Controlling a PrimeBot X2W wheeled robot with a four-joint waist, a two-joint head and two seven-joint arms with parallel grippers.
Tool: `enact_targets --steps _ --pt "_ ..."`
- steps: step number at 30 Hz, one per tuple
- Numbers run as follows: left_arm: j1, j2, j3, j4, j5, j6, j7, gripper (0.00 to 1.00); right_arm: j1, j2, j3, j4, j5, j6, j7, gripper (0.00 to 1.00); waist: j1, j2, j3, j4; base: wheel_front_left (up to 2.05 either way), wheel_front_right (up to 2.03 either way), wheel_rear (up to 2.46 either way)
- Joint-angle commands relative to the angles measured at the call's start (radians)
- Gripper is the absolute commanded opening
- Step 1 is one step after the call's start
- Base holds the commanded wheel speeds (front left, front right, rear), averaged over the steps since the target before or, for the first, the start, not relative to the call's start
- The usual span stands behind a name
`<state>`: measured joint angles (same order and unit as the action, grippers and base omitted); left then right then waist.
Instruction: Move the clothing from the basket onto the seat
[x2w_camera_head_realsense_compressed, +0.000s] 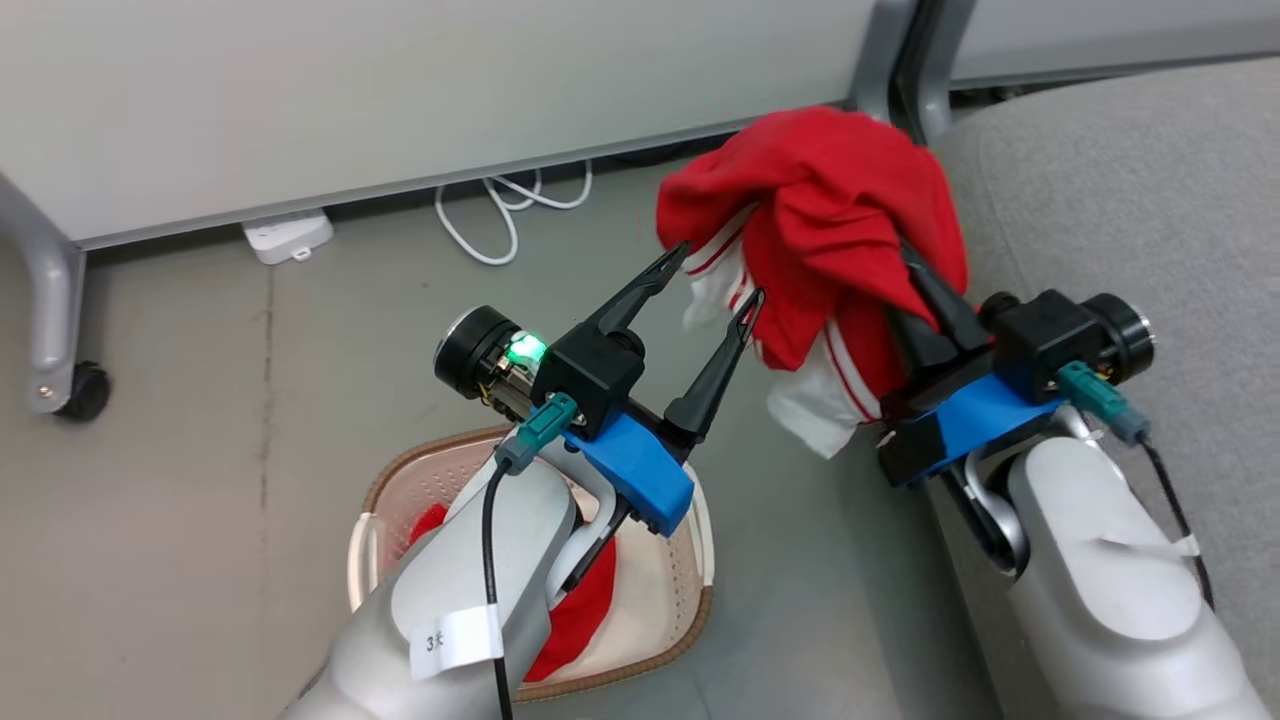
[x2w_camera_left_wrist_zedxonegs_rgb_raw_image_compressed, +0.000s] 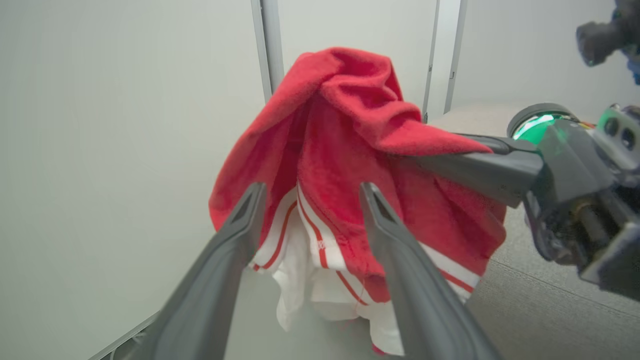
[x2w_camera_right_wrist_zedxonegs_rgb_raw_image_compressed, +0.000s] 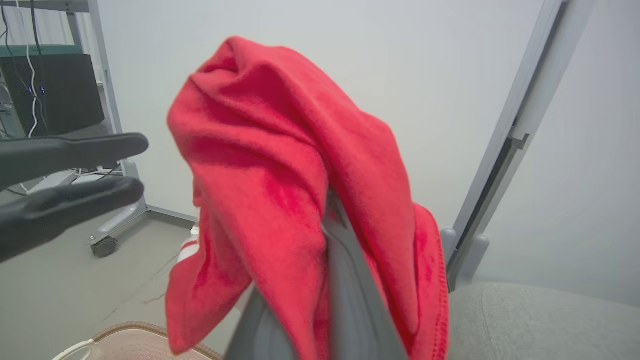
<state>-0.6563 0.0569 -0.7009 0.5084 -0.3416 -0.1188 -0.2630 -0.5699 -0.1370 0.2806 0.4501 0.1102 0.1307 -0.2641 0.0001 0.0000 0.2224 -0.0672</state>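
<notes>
A red garment with white stripes (x2w_camera_head_realsense_compressed: 820, 220) hangs bunched in the air over the floor, just left of the grey seat (x2w_camera_head_realsense_compressed: 1130, 200). My right gripper (x2w_camera_head_realsense_compressed: 925, 290) is shut on it, and the cloth drapes over its fingers and hides the tips. The right wrist view shows the garment (x2w_camera_right_wrist_zedxonegs_rgb_raw_image_compressed: 280, 165) wrapped around the fingers (x2w_camera_right_wrist_zedxonegs_rgb_raw_image_compressed: 345, 290). My left gripper (x2w_camera_head_realsense_compressed: 722, 270) is open, its tips beside the garment's white trim; in the left wrist view the garment (x2w_camera_left_wrist_zedxonegs_rgb_raw_image_compressed: 350, 130) hangs just beyond them. A second red garment (x2w_camera_head_realsense_compressed: 580, 610) lies in the basket (x2w_camera_head_realsense_compressed: 700, 590) below my left forearm.
White partition panels stand behind on grey legs, with a caster (x2w_camera_head_realsense_compressed: 80, 390) at the left. A white power strip (x2w_camera_head_realsense_compressed: 287, 236) and a looped white cable (x2w_camera_head_realsense_compressed: 500, 215) lie on the grey floor by the panel. The seat runs along the right.
</notes>
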Motion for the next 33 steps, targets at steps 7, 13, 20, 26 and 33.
enact_targets --steps 7,13,20,26,33 --pt "-0.025 0.009 -0.014 0.001 0.02 0.004 -0.003 1.0 0.037 -0.028 -0.102 -0.06 -0.012 0.0 -0.001 0.0 -0.0001 0.0 0.053 -0.085 0.0 0.0 0.0" --pt "-0.028 0.013 -0.036 0.004 0.035 0.0 -0.003 1.0 0.069 -0.042 -0.184 -0.107 -0.016 0.0 -0.001 0.0 -0.0001 0.0 0.073 -0.144 0.0 0.0 0.0" --pt "-0.037 0.015 -0.07 0.009 0.043 -0.005 -0.003 1.0 0.112 -0.041 -0.284 -0.154 -0.006 0.0 -0.001 0.0 -0.0001 0.0 0.096 -0.211 0.0 0.0 0.0" --pt "-0.043 0.014 -0.1 0.01 0.043 -0.008 -0.003 1.0 0.169 -0.029 -0.363 -0.191 -0.01 0.0 -0.001 0.0 -0.0001 0.0 0.109 -0.262 0.0 0.0 0.0" --pt "-0.045 0.01 -0.133 0.013 0.039 -0.011 -0.003 1.0 0.23 -0.016 -0.42 -0.212 -0.013 0.0 -0.001 0.0 -0.0001 0.0 0.118 -0.297 0.0 0.0 0.0"
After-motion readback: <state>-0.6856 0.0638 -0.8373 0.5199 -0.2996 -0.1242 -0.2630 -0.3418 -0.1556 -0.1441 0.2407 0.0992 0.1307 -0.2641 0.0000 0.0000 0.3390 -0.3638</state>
